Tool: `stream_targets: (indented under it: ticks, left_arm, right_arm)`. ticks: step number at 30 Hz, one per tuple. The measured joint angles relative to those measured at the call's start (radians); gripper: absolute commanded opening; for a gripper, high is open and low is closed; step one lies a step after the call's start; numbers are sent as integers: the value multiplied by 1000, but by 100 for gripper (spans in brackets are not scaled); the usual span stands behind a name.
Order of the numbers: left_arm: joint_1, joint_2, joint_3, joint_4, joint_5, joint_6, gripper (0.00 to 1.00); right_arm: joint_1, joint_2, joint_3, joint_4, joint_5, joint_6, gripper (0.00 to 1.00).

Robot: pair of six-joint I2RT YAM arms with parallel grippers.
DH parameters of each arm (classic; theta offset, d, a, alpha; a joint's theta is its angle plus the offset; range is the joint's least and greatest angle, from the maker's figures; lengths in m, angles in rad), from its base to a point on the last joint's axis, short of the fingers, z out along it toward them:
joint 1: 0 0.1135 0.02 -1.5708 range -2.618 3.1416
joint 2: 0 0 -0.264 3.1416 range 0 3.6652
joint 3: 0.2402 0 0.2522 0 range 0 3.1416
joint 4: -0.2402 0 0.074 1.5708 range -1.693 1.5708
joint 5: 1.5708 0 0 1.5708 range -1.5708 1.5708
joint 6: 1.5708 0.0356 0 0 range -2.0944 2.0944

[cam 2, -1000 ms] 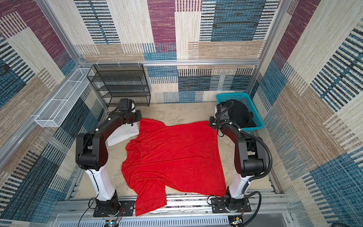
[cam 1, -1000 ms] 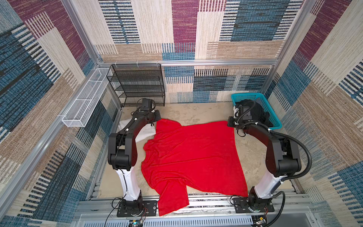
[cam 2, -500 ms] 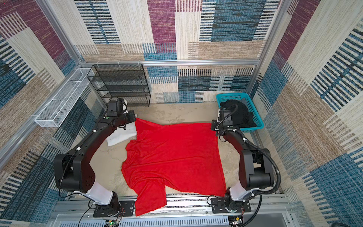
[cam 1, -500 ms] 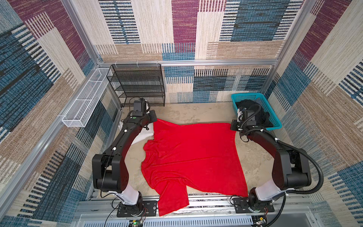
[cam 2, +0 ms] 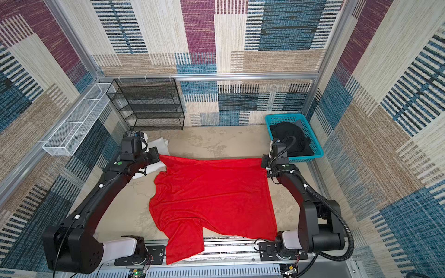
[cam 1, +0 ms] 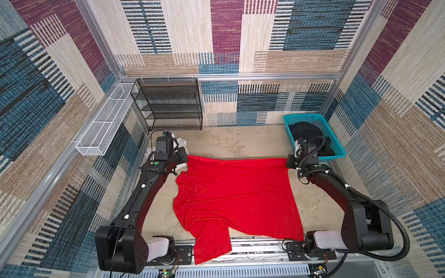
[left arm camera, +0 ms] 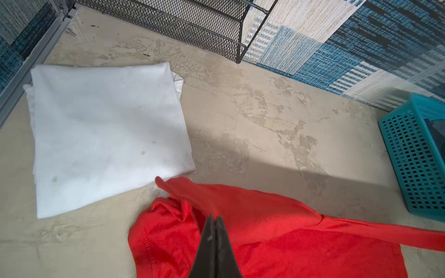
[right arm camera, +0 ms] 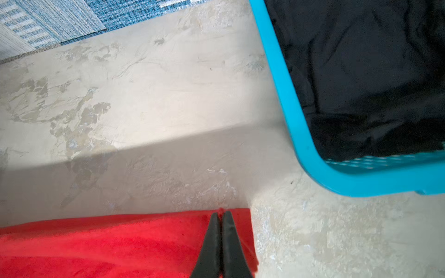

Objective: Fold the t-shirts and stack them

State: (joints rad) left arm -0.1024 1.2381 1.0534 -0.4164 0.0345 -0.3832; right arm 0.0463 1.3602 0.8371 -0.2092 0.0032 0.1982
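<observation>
Look at the red t-shirt (cam 1: 236, 192): spread wide over the middle of the desk (cam 1: 228, 142), with a loose flap hanging over the near edge. See the left jaws pinched shut on its far left end, just beside the folded white t-shirt (left arm camera: 106, 134). See the right jaws pinched shut on its far right corner, near the teal basket (cam 1: 303, 116) with the black t-shirt (cam 1: 305, 131) inside.

Probably time to carry on with the first fold of the red cloth, far edge over toward the near side. To do that well:

Hold tight with both jaws. No letting go before the cloth is folded over.

Move both ends the same way and at the same speed. Otherwise, a crooked far edge.

Hold the far edge straight between the two grips, but without tugging hard. Soft cloth, easy to slip out of a pinch.

Bring the far edge toward the front of the desk, over the rest of the shirt.

Stay clear of the white t-shirt on the left. Already folded neat, so no bumping it and no dragging red cloth over it.

Stay clear of the basket on the right too.

Lower both ends gently and together, then open up.

After that, smooth out the bumpy bunch along the left side before any more folding.
</observation>
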Motion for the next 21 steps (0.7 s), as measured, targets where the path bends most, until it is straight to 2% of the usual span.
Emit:
stream_targets:
  ticks: [5, 13, 14, 15, 16, 18, 19, 21]
  left_arm:
    - [-1, -131, -132, -24, 22, -42, 0]
    - [-18, -350, -477, -37, 67, -125, 0]
    - [-18, -388, -517, -40, 80, -139, 0]
    - [-18, -423, -547, -45, 80, -148, 10]
    - [-19, -464, -581, -45, 93, -162, 16]
    - [-21, -520, -624, -49, 112, -192, 23]
    - [-23, -546, -640, -59, 129, -211, 28]
    - [-25, -599, -661, -80, 133, -236, 32]
  right_arm:
    - [0, -44, -75, -11, 12, 34, 0]
    - [6, -96, -261, 8, 11, 138, 0]
    - [9, -108, -270, 12, 6, 150, 4]
    - [13, -126, -280, 22, 6, 161, 15]
    - [13, -149, -289, 31, 6, 176, 20]
    - [16, -182, -292, 31, 11, 193, 38]
    - [16, -203, -291, 30, 23, 196, 42]
    - [16, -256, -283, 17, 43, 205, 43]
